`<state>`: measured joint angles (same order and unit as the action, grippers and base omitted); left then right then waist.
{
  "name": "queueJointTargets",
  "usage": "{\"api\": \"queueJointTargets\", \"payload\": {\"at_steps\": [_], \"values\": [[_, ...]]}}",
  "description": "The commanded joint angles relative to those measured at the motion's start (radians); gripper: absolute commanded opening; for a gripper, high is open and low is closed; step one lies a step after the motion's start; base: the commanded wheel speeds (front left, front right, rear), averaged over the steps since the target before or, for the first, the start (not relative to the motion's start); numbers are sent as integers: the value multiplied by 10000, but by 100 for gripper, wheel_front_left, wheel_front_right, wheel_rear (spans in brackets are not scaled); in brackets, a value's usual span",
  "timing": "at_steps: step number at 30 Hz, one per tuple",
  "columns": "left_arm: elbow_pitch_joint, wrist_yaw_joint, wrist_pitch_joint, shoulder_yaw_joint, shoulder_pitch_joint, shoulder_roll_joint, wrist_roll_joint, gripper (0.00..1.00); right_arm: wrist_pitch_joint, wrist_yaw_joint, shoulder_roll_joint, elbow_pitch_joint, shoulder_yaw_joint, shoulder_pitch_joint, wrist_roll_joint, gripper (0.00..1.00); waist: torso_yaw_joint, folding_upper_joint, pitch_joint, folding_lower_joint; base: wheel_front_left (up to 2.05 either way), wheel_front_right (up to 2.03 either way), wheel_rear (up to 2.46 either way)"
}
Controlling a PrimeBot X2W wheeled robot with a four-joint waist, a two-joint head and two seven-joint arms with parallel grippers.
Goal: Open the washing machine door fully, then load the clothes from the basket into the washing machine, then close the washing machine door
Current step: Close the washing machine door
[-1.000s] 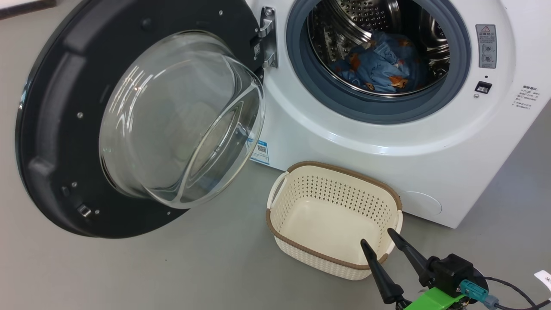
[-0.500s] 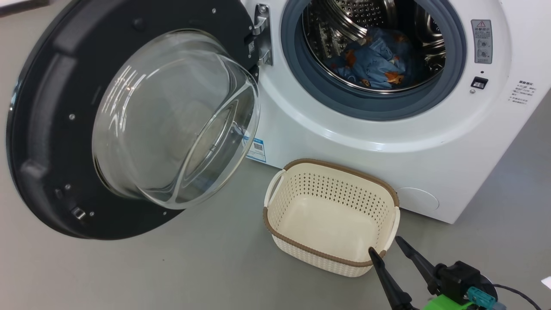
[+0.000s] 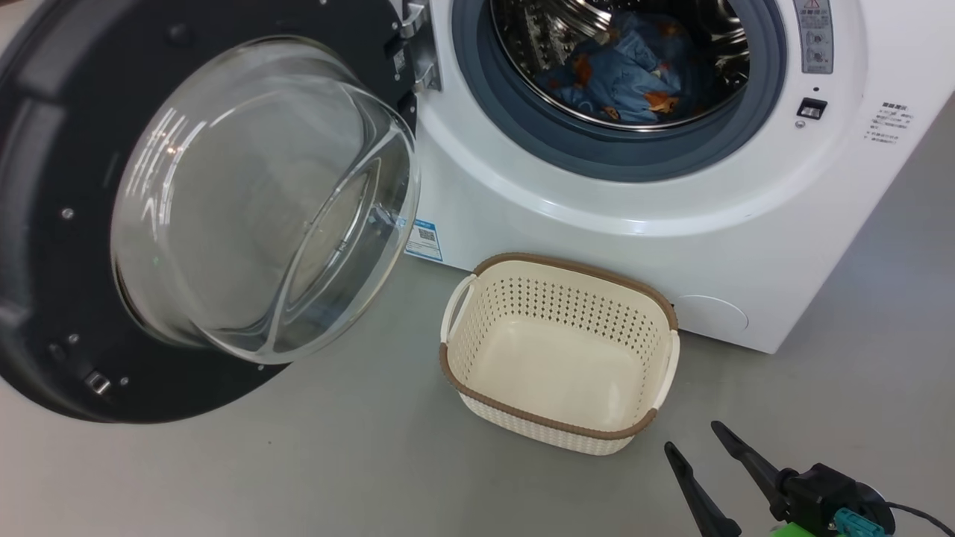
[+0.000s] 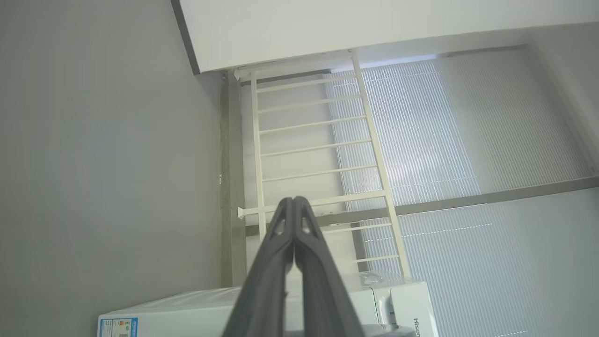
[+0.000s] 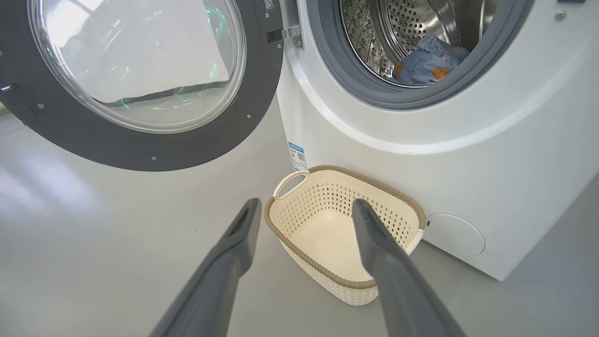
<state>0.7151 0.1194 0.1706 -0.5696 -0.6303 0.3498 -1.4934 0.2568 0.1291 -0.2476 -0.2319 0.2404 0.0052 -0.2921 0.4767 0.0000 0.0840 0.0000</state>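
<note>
While door [image 3: 45, 224] hangs wide, clothes [image 3: 627, 82] lie in drum [image 3: 537, 30]

With the door swung out at 9 o'clock of the washer [image 3: 597, 246], the clothes sit bunched in the drum at 12 o'clock of the head view. On the floor [image 3: 298, 462] at the opening's 6 o'clock, the basket [image 3: 556, 302] stands against the washer's front. At the basket's 5 o'clock the right claw [image 3: 692, 435] hovers, fingers apart, gripping nothing. The left claw [image 4: 294, 200] has its fingers pressed together, empty, before a white railing [image 4: 256, 140].

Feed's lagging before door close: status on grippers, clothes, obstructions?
Right gripper open, empty; left gripper shut, empty. Clothes in drum, basket empty. Door open; basket near its swing.
</note>
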Motion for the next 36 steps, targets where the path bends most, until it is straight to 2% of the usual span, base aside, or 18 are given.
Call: {"api": "queueJointTargets", "payload": {"at_steps": [1, 10, 22, 36], "values": [[-193, 92, 257, -170, -234, 527, -165, 0, 49, 16, -174, 279, 209, 50, 7, 100, -112, 0, 108, 0, 0, 0, 0], [-401, 110, 1757, -145, -34, 325, -973, 0, 49, 16, -510, 280, 298, 22, -93, 100, -314, 0, 267, 0, 0, 0, 0], [-144, 112, 2637, 187, 354, 429, -856, 0, 49, 16, -713, 322, 334, 7, -151, 100, -505, 0, 379, 0, 0, 0, 0], [-594, 112, 4555, 393, 846, 42, -1549, 0, 49, 16, -652, 279, 282, 30, -162, 100, -504, 0, 237, 0, 0, 0, 0]]}}
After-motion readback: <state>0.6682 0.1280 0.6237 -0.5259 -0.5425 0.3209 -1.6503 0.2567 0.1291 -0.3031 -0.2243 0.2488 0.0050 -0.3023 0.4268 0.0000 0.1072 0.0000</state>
